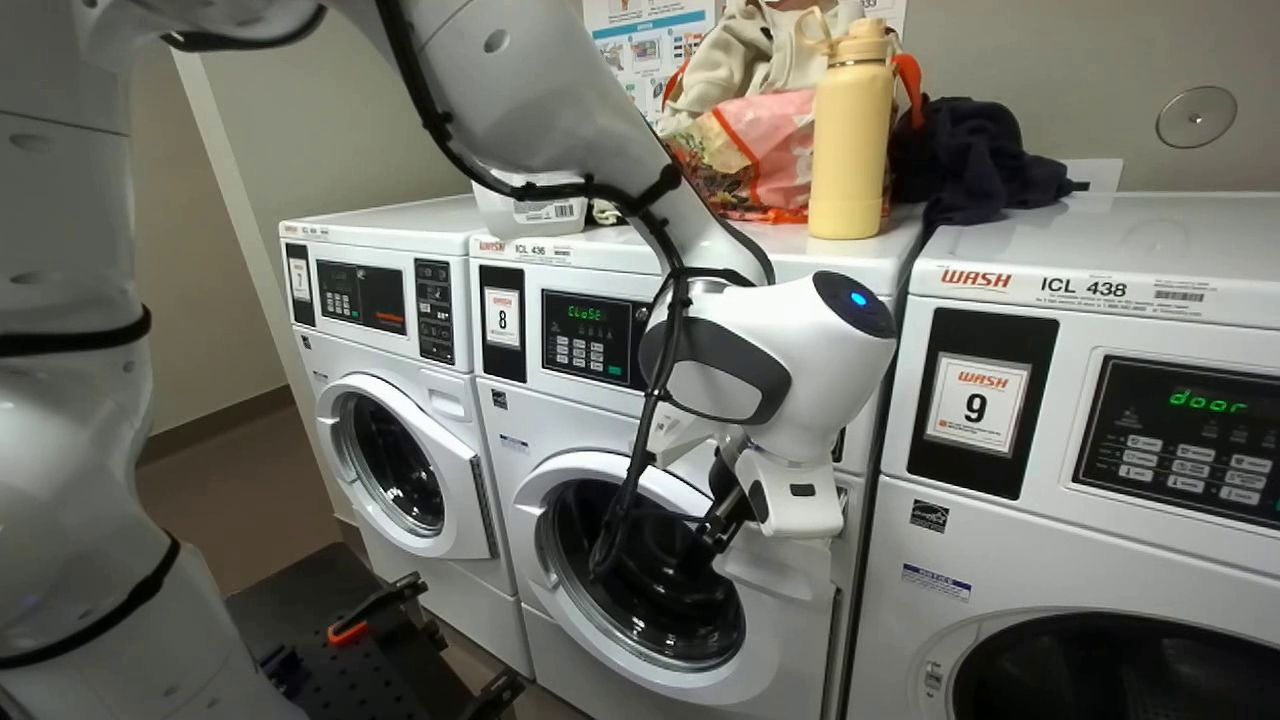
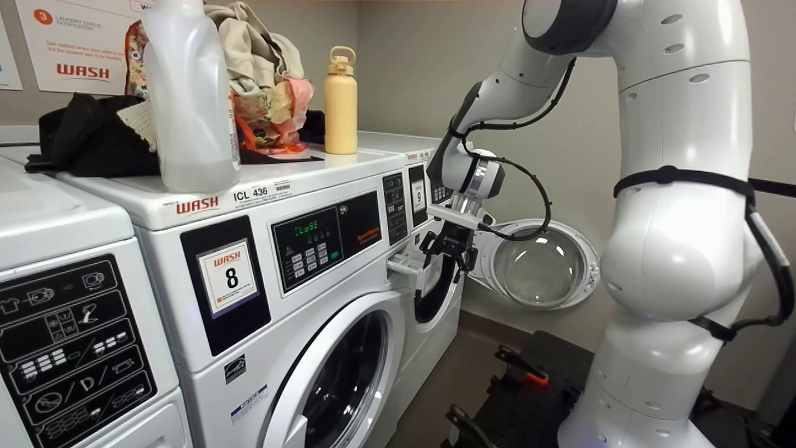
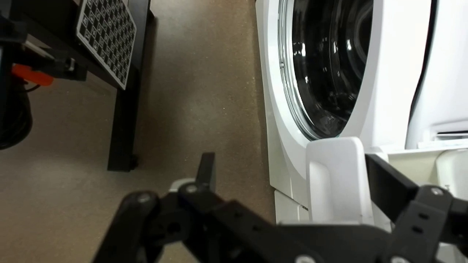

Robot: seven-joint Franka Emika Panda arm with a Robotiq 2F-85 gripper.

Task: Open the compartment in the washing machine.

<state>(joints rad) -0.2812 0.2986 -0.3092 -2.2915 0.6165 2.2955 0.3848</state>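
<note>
The washing machine (image 2: 180, 367) is the white washer marked 8; it also shows in an exterior view (image 1: 500, 440). Its round porthole door (image 2: 348, 373) covers the dark drum compartment (image 3: 329, 65); I cannot tell whether it is fully shut. Above it, a white drawer (image 2: 405, 264) stands pulled out. Its front plate (image 3: 334, 179) and part of its hollow inside show in the wrist view. My gripper (image 3: 289, 164) is open around this plate. One finger is behind the plate, close to or touching it; the other is apart from it, over the floor.
Washer 9 (image 1: 1000, 560) stands alongside, its round glass door (image 2: 540, 267) swung open near the arm. A yellow bottle (image 1: 850, 150), a bag (image 1: 755, 150) and a jug (image 2: 189, 112) stand on top of the machines. A black cart (image 2: 535, 373) stands by the arm's base.
</note>
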